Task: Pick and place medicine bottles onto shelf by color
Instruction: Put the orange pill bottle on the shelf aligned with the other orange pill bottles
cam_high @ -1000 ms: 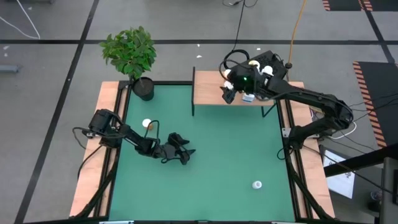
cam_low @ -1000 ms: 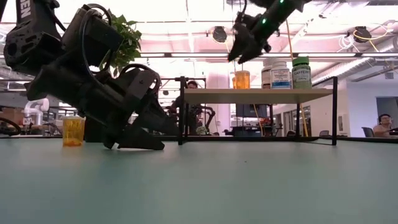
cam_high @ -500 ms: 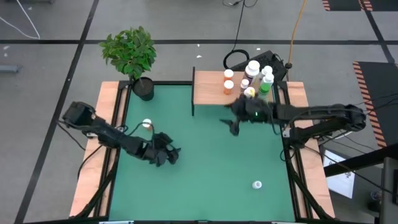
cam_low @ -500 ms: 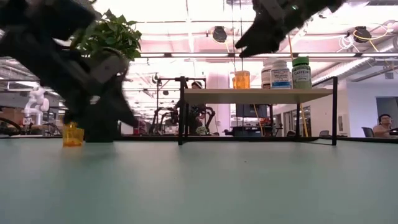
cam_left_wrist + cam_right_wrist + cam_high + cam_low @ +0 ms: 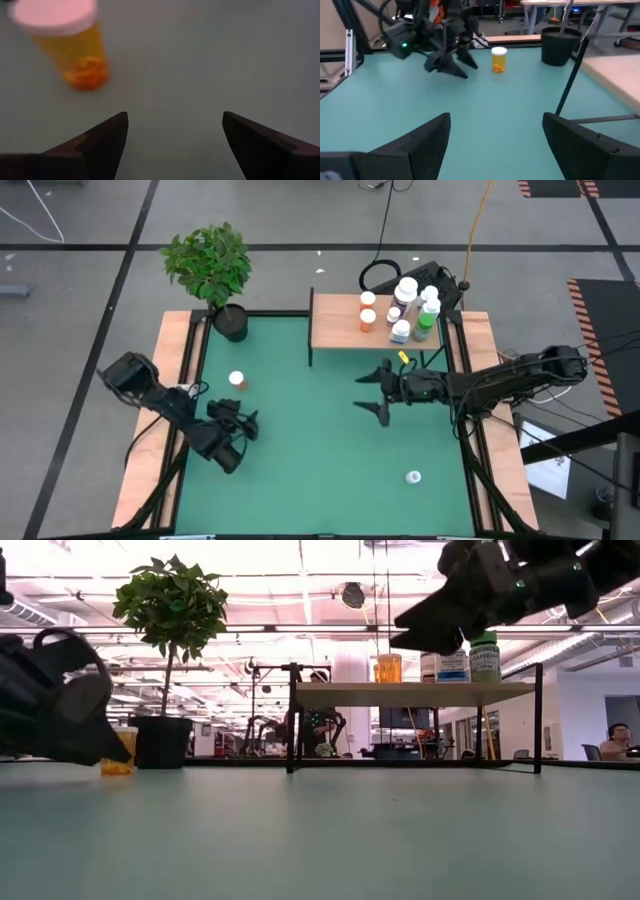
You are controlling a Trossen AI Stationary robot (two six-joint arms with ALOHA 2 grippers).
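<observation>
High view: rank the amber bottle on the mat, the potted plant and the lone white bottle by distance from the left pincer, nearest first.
From the left pincer, which stands open at the mat's left side:
1. Amber bottle, just beyond it toward the far edge.
2. Potted plant, at the far-left corner.
3. White bottle, across the mat near the right rail.

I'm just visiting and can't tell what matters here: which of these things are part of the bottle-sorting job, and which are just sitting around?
Part of the job:
- shelf
- bottles on the shelf
- amber bottle on the green table
- white-capped bottle on the table
- left gripper and right gripper, both open and empty

Just sitting around:
- potted plant
- cables on the floor
</observation>
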